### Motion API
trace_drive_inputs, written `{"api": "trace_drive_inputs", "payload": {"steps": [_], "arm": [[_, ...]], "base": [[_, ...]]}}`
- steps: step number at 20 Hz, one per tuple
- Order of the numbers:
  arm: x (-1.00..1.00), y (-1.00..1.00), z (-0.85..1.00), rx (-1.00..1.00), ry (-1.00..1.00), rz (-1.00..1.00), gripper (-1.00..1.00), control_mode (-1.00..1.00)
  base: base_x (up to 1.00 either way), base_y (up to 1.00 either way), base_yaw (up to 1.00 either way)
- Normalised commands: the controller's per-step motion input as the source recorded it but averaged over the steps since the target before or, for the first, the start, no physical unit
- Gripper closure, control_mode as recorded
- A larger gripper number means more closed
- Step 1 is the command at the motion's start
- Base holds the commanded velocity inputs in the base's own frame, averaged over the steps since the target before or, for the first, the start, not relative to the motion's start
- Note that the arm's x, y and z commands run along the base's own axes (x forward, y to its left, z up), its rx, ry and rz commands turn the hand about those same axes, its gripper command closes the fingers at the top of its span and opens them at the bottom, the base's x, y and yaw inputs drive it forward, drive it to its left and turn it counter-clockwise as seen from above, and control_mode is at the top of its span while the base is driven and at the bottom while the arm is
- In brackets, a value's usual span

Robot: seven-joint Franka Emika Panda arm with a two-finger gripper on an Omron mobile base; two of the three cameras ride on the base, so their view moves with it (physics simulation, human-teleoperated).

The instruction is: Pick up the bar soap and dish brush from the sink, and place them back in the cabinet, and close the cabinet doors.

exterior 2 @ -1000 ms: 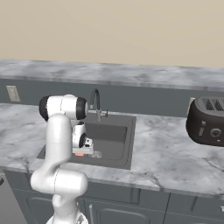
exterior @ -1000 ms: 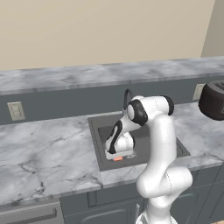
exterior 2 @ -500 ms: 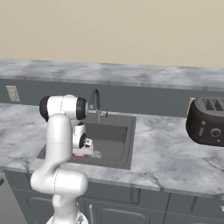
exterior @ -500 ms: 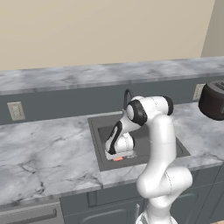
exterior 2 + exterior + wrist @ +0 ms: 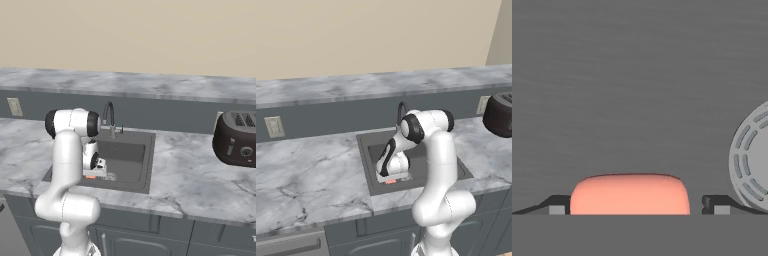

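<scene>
Inside the sink (image 5: 370, 150), near its front edge, the gripper (image 5: 630, 204) is seen lowered a little further than a moment ago, its jaws spread wide and nothing yet clasped. The bar soap (image 5: 630, 194) lies flat between the fingertips (image 5: 558, 204), with the drain (image 5: 752, 161) just beside. Closing on the soap is judged the next step.

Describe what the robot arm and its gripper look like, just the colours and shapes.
The arm is glossy white, built of rounded tubular segments with dark, nearly black bands and caps at the joints, the widest at the elbow joint. The hand is a small white block. The gripper ends in two small dark finger tips with pale grey square pads. No cables or markings show.
</scene>
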Motion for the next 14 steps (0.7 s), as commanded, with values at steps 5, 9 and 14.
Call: {"api": "trace_drive_inputs", "payload": {"steps": [5,9,14], "arm": [[0.00,0.00,0.00,0.00,0.00,0.00,-1.00,-1.00],[0.00,0.00,0.00,0.00,0.00,0.00,-1.00,-1.00],[0.00,0.00,0.00,0.00,0.00,0.00,1.00,-1.00]], "base": [[0.00,0.00,0.00],[0.00,0.00,0.00],[0.00,0.00,0.00]]}}
